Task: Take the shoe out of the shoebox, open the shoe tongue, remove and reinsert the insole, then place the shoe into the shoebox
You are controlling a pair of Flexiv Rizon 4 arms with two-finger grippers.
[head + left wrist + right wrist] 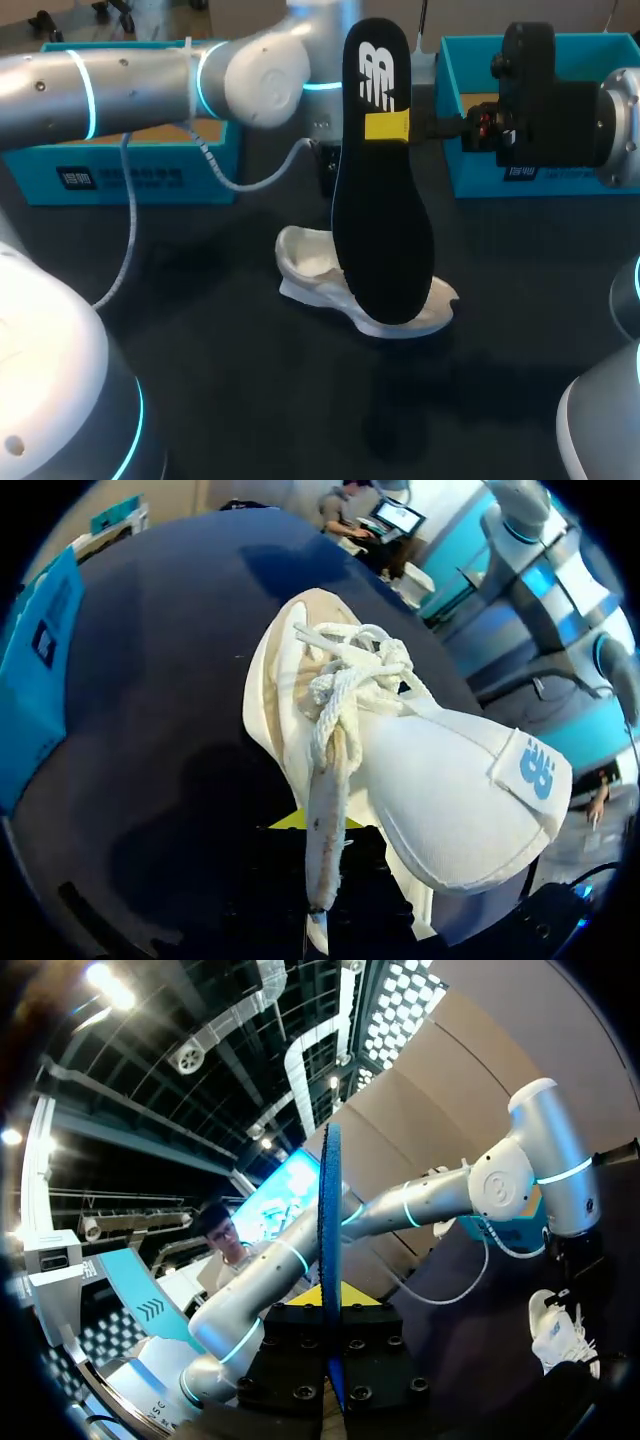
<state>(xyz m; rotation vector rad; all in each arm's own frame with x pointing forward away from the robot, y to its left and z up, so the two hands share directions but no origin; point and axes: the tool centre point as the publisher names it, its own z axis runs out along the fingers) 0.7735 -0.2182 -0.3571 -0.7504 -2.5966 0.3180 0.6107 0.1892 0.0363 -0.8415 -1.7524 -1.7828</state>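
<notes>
A black insole hangs upright above the table's middle, my right gripper shut on its upper part from the right. In the right wrist view the insole shows edge-on between the fingers of that gripper. Below and behind the insole, the white shoe rests on the dark table. My left arm comes across from the left; its gripper is mostly hidden behind the insole. In the left wrist view the left gripper is shut on a thin white edge of the shoe, whose tongue is folded out.
Two teal boxes stand at the back of the table, one at the left and one at the right. The right arm's wrist hangs in front of the right box. The dark tabletop stretches out in front of the shoe.
</notes>
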